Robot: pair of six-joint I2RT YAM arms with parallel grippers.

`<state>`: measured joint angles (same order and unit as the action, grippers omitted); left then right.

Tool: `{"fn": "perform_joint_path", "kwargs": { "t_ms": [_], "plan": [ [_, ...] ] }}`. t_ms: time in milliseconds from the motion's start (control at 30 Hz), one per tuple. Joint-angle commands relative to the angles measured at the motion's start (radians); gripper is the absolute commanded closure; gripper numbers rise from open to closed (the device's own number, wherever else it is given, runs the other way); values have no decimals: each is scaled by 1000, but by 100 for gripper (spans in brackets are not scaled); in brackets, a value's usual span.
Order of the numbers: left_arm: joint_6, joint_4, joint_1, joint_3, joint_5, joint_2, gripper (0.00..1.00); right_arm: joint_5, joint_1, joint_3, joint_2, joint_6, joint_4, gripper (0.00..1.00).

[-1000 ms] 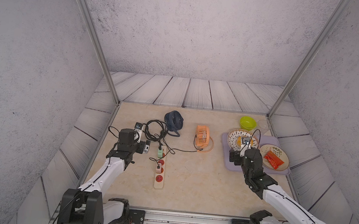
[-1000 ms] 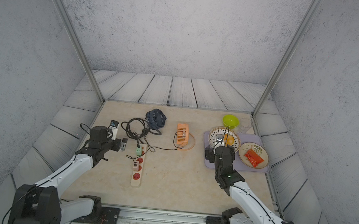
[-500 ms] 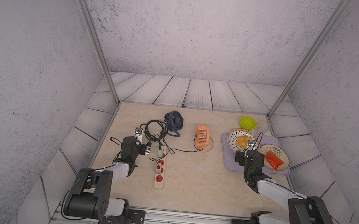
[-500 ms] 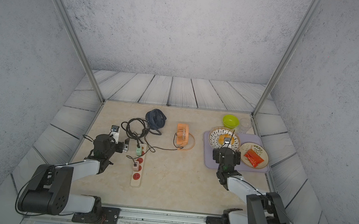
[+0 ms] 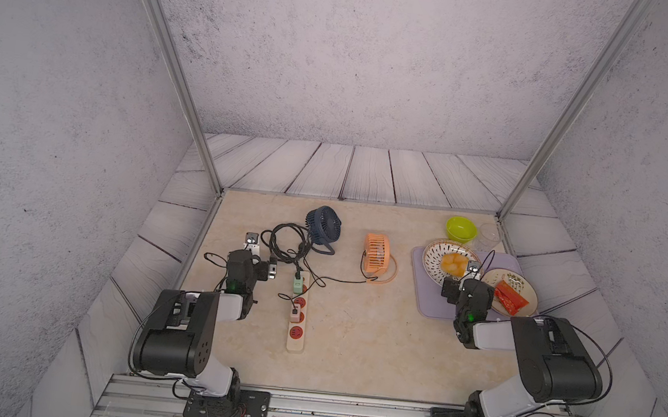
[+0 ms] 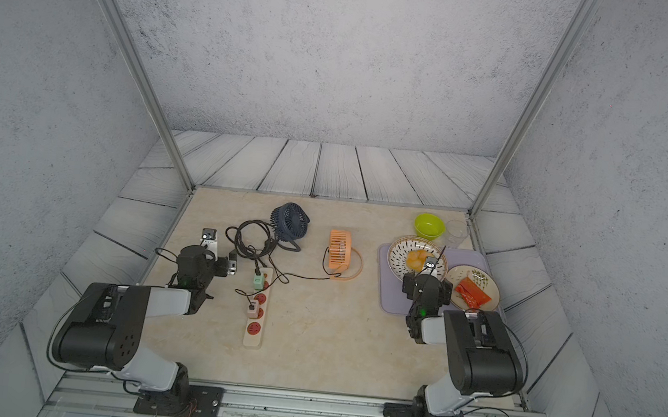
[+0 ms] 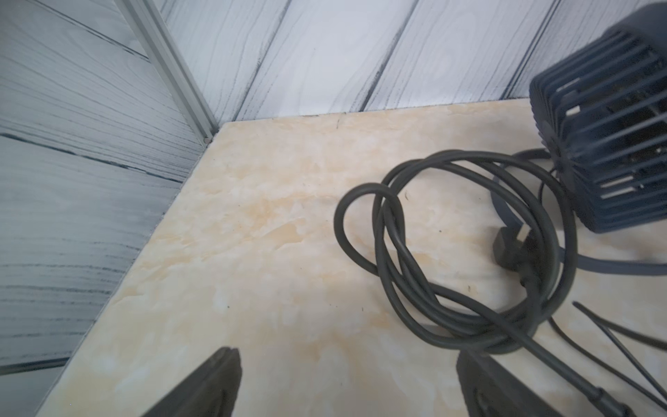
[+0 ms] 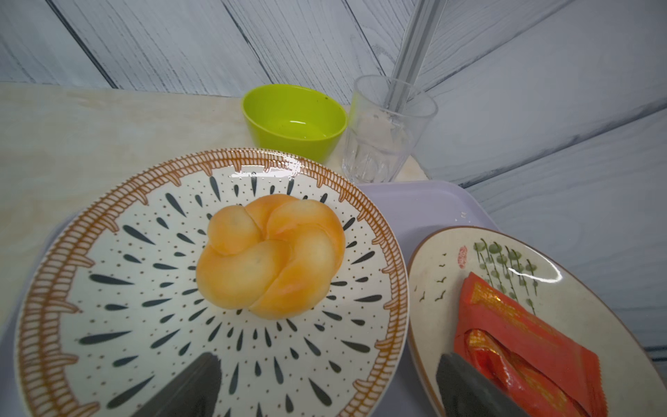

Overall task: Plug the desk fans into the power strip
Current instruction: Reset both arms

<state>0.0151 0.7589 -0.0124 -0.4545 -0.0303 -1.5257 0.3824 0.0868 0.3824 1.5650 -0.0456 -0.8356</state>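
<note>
The power strip [image 5: 296, 331] lies lengthwise left of the table's centre, also seen in a top view [image 6: 254, 331]. A green adapter [image 5: 297, 285] and a pink adapter [image 5: 294, 316] sit in its sockets, thin black cords on both. A navy fan [image 5: 323, 225] and an orange fan [image 5: 376, 252] stand behind it. The orange fan's thin cord runs to the strip. My left gripper [image 5: 254, 262] hangs open left of the strip's far end, nothing between its fingers [image 7: 223, 364]. My right gripper [image 5: 466, 289] is open over the plates and holds nothing.
The strip's thick black cord [image 7: 451, 317] lies coiled beside the navy fan [image 7: 606, 144]. A purple tray [image 5: 423, 306] carries a patterned plate [image 8: 108, 289] with a bun [image 8: 270, 256] and a plate with a red packet [image 8: 512, 325]. A green bowl [image 8: 292, 119] and a glass [image 8: 386, 133] stand behind.
Both arms have moved, their big links now farther forward in the top views. Both grippers stay open and near the same spots.
</note>
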Motion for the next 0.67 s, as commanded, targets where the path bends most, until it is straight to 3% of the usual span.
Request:
{"fn": "perform_joint_path", "kwargs": {
  "t_ms": [0,100,633],
  "plan": [
    [-32,-22,12,-19,-13,-5,0,-39,-25,42,-18,-49,12,1],
    [-30,-23,12,-18,-14,-4,0,-38,-26,12,13,-38,-92,1],
    [-30,-24,12,-18,-14,-4,0,-43,-27,21,11,-40,-69,1]
  ]
}}
